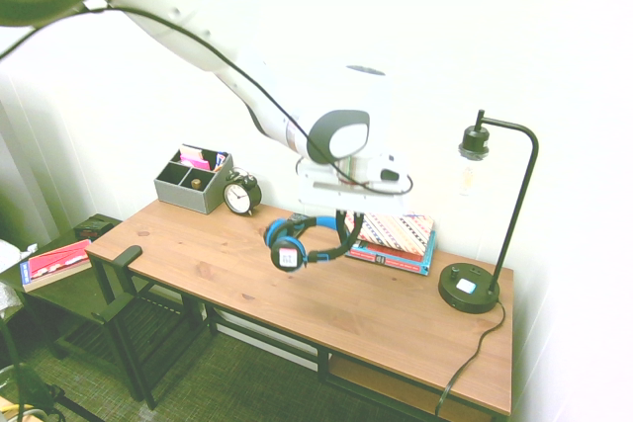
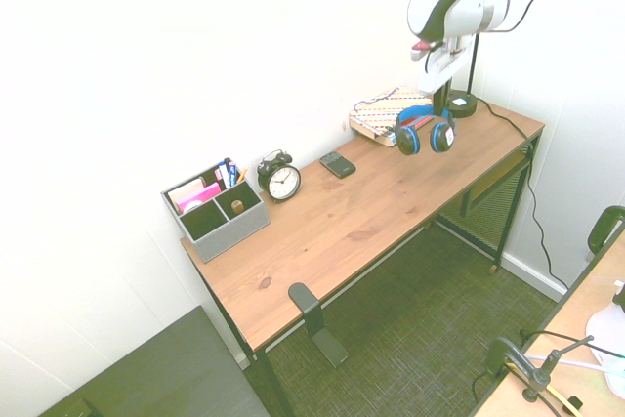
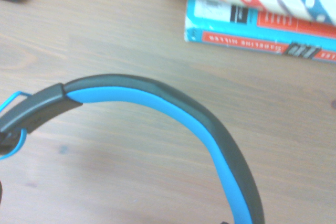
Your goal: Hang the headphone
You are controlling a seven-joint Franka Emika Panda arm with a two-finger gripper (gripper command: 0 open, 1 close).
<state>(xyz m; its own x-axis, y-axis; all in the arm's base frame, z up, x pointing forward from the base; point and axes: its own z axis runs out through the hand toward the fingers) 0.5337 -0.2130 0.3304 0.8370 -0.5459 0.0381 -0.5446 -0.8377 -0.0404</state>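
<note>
Note that the gripper (image 1: 348, 222) points straight down with its fingers clamped on the blue headband of the headphone (image 1: 302, 239). The headphone hangs clear above the wooden desk (image 1: 326, 298), ear cups lowest, just in front of the stacked books (image 1: 401, 239). The desk lamp (image 1: 485, 219) stands at the desk end beyond the books, well apart from the alarm clock (image 1: 240, 194).

The gripper's (image 1: 350, 227) fingertips are hidden behind the headphone (image 1: 302, 240) headband in the first exterior view. In the wrist view the headband runs off the picture's edges and both ear cups are out of frame. Print on the books (image 3: 252, 24) is too blurred to read. The sticker (image 1: 288, 257) on one cup is too small to read.
</note>
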